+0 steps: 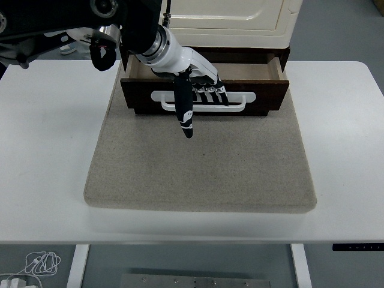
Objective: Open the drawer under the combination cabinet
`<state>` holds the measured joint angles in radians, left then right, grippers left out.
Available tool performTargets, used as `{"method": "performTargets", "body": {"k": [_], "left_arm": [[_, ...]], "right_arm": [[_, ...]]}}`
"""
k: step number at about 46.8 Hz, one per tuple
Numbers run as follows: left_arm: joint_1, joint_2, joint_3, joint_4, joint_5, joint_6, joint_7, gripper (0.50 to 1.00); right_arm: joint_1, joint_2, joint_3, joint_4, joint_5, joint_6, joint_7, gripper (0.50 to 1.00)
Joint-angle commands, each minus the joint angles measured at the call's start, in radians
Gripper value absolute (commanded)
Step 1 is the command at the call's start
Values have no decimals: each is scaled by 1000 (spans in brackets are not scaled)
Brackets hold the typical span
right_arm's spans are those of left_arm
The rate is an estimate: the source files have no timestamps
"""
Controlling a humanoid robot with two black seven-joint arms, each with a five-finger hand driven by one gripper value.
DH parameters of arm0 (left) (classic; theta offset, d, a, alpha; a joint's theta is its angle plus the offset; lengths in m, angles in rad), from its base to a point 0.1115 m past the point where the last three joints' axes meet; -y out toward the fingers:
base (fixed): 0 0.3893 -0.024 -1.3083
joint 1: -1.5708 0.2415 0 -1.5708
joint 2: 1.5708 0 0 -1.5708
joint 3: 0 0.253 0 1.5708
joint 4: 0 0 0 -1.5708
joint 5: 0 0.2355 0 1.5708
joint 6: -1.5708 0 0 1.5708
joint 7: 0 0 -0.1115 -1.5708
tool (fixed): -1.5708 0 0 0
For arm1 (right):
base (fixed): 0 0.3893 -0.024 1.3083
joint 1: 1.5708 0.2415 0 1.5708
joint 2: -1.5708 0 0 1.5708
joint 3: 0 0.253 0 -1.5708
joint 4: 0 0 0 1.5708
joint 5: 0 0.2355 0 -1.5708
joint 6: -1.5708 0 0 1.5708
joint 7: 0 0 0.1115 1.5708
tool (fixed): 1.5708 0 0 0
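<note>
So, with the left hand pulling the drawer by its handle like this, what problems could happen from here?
1. The left hand hooks the white handle slightly right of its middle, so the drawer may turn and jam.
2. Only the curled fingers hold the handle; the thumb sticks out below, so the grip could slip off.
3. The cabinet stands on a soft mat and might slide forward with the pull.
</note>
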<state>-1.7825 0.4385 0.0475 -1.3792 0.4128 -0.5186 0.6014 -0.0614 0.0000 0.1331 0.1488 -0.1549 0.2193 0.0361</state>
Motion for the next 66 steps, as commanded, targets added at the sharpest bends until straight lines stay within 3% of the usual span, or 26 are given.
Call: {"method": "performTargets", "body": {"k": [1,66], "left_arm": [[-2,5,-2,-6,0,0,0,1000],[-21,59,-14,-100,-26,-64,0,1000]], "right_arm": [[0,0,0,0,0,0,-1,926],[0,0,0,0,0,0,-1,926]]}}
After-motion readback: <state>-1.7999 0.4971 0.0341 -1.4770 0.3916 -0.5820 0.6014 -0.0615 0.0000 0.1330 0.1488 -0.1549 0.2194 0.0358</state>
